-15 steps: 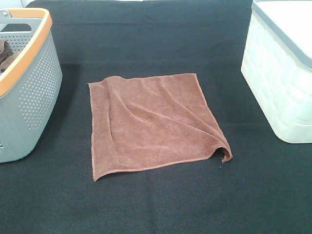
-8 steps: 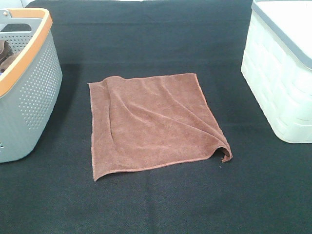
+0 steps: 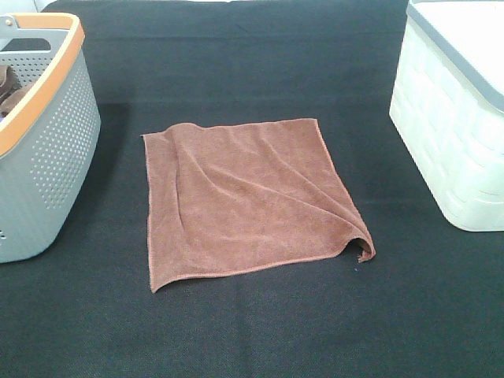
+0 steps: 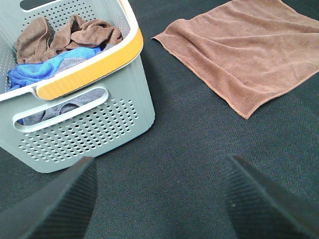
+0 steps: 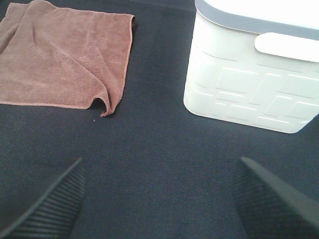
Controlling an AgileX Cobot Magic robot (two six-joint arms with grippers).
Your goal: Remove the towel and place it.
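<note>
The towel (image 3: 244,201), a square reddish-brown cloth with a stitched hem, lies spread on the black table cover between the two baskets, its near right corner curled up. It also shows in the left wrist view (image 4: 244,52) and in the right wrist view (image 5: 62,57). Neither arm appears in the exterior high view. My left gripper (image 4: 159,199) is open over bare black cloth, near the grey basket and short of the towel. My right gripper (image 5: 159,199) is open too, over bare cloth near the white basket, with nothing between its fingers.
A grey perforated basket (image 3: 55,150) with an orange rim stands at the left and holds bunched brown and blue cloths (image 4: 65,45). A white basket (image 3: 453,142) with a grey rim stands at the right (image 5: 249,84). A black cloth (image 3: 260,331) covers the table.
</note>
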